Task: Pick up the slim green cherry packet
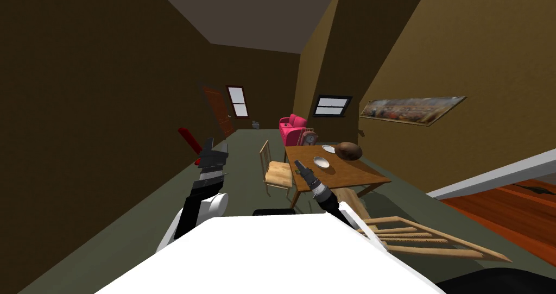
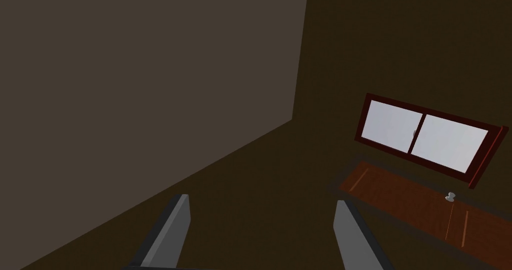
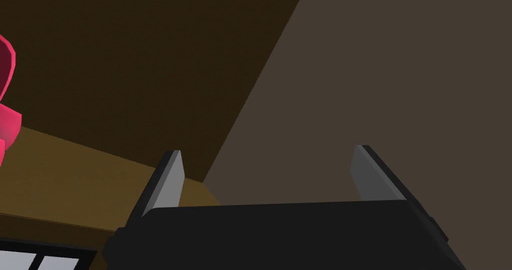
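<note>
A wooden table (image 1: 374, 175) stands ahead to my right. On it are a white bowl (image 1: 321, 162), a brown rounded lump (image 1: 348, 151), a small plate (image 1: 328, 149) and a round clock (image 1: 309, 138). My right gripper (image 1: 298, 164) is raised over the table's near corner; its wrist view has the gripper (image 3: 267, 154) open with nothing between the fingers, pointed at walls and ceiling. My left gripper (image 1: 210, 147) is held up at the left, away from the table, and is also open and empty (image 2: 260, 199).
A wooden chair (image 1: 277, 172) stands at the table's left side. Another chair (image 1: 421, 236) stands upright at my right. A pink armchair (image 1: 292, 129) is behind the table. A red bar (image 1: 188, 138) is beside my left hand. Grey-green floor runs ahead to a door (image 1: 219, 110).
</note>
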